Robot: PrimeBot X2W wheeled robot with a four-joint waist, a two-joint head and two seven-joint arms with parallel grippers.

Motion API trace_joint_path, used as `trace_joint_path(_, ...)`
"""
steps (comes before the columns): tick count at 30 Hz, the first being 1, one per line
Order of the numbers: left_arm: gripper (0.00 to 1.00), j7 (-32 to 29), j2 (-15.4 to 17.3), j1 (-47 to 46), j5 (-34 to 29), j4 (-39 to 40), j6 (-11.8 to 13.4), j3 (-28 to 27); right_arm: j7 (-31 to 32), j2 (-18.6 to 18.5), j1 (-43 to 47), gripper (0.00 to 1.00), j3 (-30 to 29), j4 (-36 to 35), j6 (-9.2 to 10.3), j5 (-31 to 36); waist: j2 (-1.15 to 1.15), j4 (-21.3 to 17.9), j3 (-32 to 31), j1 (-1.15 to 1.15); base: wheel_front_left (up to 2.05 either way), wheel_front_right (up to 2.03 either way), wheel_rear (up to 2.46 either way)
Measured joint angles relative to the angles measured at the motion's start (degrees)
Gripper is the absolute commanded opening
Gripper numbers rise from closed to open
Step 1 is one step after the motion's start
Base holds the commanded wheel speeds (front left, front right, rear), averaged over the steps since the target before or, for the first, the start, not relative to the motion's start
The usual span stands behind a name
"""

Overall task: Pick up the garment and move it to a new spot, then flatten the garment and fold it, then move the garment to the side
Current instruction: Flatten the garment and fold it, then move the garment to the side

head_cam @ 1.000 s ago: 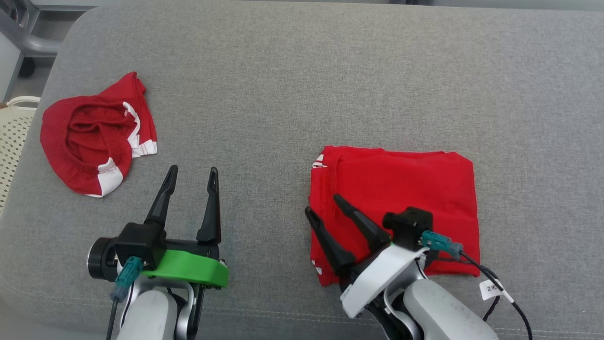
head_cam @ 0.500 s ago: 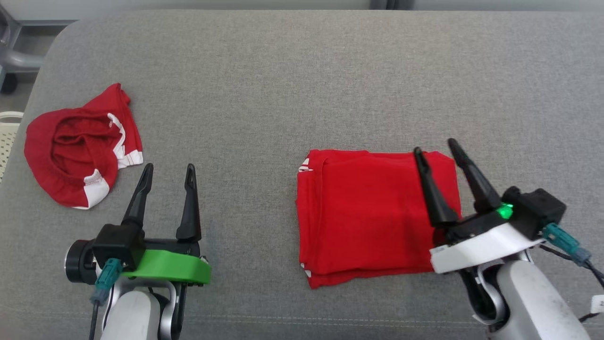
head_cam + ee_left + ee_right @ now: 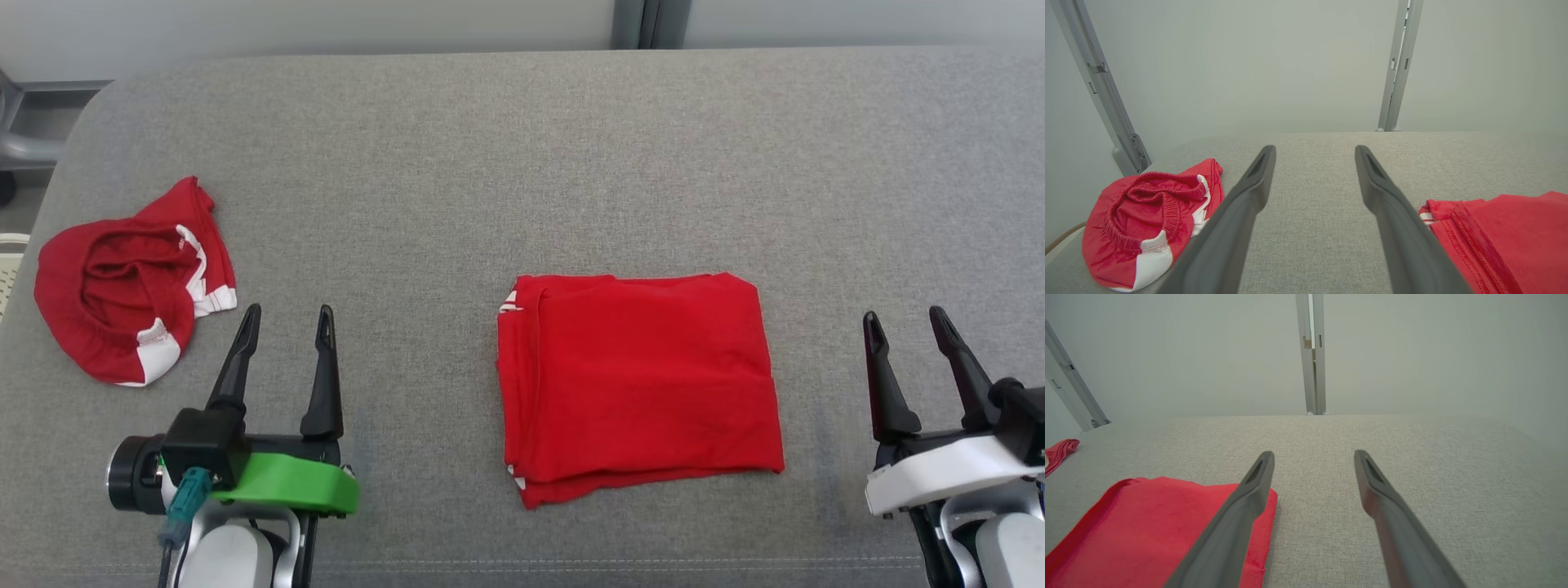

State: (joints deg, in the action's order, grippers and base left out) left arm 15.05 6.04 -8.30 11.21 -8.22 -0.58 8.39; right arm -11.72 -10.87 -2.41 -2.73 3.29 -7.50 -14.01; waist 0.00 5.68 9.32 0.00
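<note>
The garment (image 3: 637, 384) is red with a little white trim and lies folded into a neat rectangle on the grey cushion (image 3: 522, 163), right of centre. My right gripper (image 3: 904, 314) stands open to its right, clear of the cloth, with nothing between its fingers. In the right wrist view that gripper (image 3: 1313, 453) points past the garment's (image 3: 1147, 531) right edge. Over bare cushion to the garment's left, my left gripper (image 3: 288, 310) is open and empty too. The left wrist view has the left gripper (image 3: 1315, 149) between the garment (image 3: 1506, 237) and a crumpled red piece.
A second red garment with white trim (image 3: 122, 278) lies crumpled at the cushion's left end, also in the left wrist view (image 3: 1139, 216). A pale basket rim (image 3: 6, 269) shows past that end. A wall with a metal post (image 3: 641, 24) stands behind the cushion.
My right gripper has swung from over the garment's front left corner across to the right, off the cloth, staying open. The head camera has tilted up. The left arm has hardly moved.
</note>
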Motion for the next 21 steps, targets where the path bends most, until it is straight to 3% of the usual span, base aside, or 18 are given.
trace_joint_path(21, 1.0, -0.5, 1.1, 2.6, 0.2, -2.5, 0.0, 1.4, 2.7, 1.2, 6.0, 1.0, 0.5, -0.4, 0.0, 0.0, 0.0, 0.1, -4.6, 0.0, 0.0, 0.0, 0.0)
